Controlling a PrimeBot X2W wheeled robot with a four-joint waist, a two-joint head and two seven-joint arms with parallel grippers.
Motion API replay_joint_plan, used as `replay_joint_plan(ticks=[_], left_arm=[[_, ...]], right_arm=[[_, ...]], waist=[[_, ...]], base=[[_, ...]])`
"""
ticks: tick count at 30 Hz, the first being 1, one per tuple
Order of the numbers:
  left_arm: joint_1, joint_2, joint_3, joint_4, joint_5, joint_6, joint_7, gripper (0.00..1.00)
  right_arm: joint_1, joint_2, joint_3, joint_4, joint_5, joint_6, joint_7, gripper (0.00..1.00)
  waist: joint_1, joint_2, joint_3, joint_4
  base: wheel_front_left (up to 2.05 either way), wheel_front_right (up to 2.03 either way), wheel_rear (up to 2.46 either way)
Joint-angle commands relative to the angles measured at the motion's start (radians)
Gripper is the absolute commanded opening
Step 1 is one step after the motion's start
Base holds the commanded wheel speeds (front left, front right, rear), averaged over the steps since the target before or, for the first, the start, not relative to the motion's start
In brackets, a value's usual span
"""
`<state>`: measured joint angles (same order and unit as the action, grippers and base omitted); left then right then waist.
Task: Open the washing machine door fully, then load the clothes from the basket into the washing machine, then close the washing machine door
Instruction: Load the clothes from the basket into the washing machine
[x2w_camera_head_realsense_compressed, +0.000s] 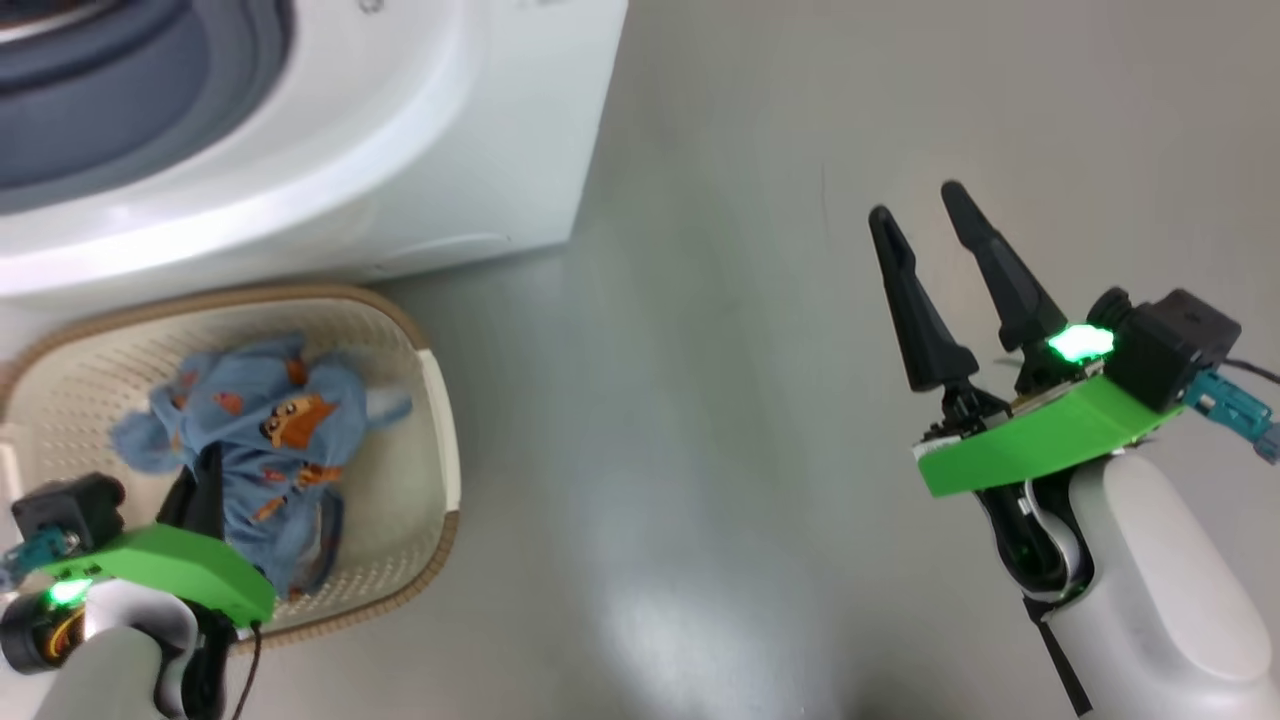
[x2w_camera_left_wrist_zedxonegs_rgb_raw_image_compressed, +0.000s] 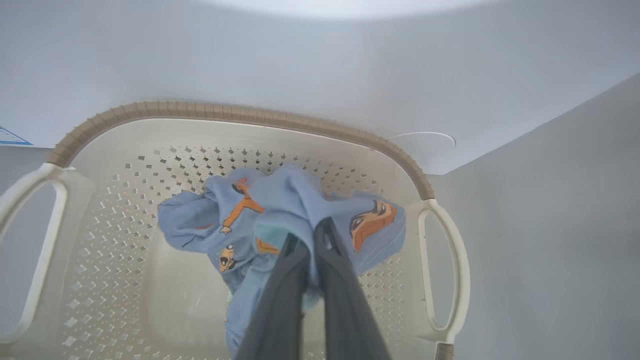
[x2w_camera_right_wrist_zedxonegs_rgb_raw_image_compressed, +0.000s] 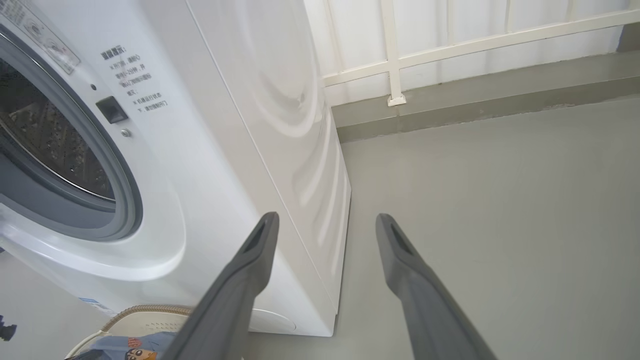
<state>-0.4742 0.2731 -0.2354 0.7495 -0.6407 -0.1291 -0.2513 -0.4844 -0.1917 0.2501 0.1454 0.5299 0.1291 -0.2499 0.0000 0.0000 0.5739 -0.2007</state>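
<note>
We logged the clothes (x2w_camera_head_realsense_compressed: 270, 440): light-blue fabric with orange cartoon figures, bunched in the cream basket (x2w_camera_head_realsense_compressed: 440, 480) beside the white washing machine (x2w_camera_head_realsense_compressed: 450, 150), pinched by our left gripper (x2w_camera_left_wrist_zedxonegs_rgb_raw_image_compressed: 309, 235). Our right gripper (x2w_camera_head_realsense_compressed: 916, 203) gaped wide above grey floor (x2w_camera_head_realsense_compressed: 720, 400); white railing (x2w_camera_right_wrist_zedxonegs_rgb_raw_image_compressed: 395, 50) beyond.

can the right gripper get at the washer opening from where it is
Probably yes. The right gripper hangs open over bare floor beside the washing machine, and its drum shows with no door across it; nothing lies between.
</note>
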Motion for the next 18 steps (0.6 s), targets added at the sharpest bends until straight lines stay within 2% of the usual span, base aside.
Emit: replay_joint_plan(ticks=[1,18], left_arm=[[0.036,0.025,0.048,-0.044,0.018,-0.001,-0.01,0.0],[0.202,-0.067,0.183,-0.346,0.162,-0.002,-0.01,0.0]], right_arm=[[0.044,-0.007,0.012,-0.017,0.002,0.002,-0.012,1.0],[0.147,-0.05,0.005,0.014,0.012,0.002,-0.012,1.0]], waist=[[0.0,0.0,-0.075,0.035],[0.0,0.0,-0.294,0.119]], base=[[0.0,0.0,0.0],[0.0,0.0,0.0]])
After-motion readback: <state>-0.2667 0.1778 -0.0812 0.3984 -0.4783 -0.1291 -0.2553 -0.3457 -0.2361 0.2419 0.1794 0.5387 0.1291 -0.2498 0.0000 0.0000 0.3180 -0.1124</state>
